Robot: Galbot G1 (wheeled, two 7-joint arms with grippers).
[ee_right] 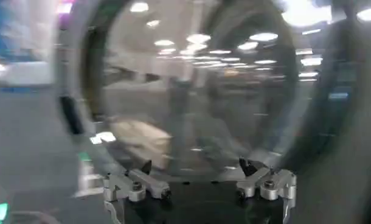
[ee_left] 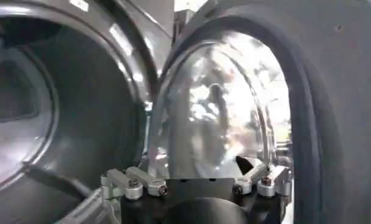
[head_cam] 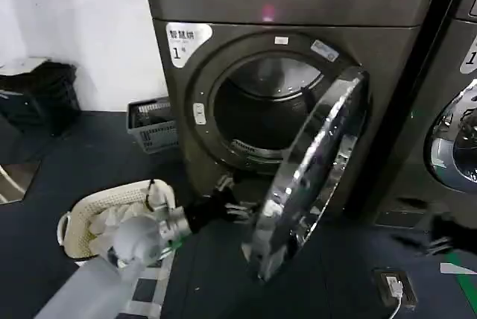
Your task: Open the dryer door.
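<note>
Dryer door [head_cam: 313, 177] ajar before dryer [head_cam: 298, 51], basket [head_cam: 153, 124] seemingly left

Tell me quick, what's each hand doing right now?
Left hand: open, holding nothing, beside the dryer door.
Right hand: open, holding nothing, low on the right.

Sticker [head_cam: 187, 42] at upper left of dryer [head_cam: 298, 73] front: a "1", under a row of characters reading "智慧烘".
Small labels [head_cam: 325, 51] along the dryer's opening rim: print unreadable.
Neighbouring machine [head_cam: 455, 110], front at the frame edge: part of a sticker [head_cam: 469, 57], digit partly cut off.
</note>
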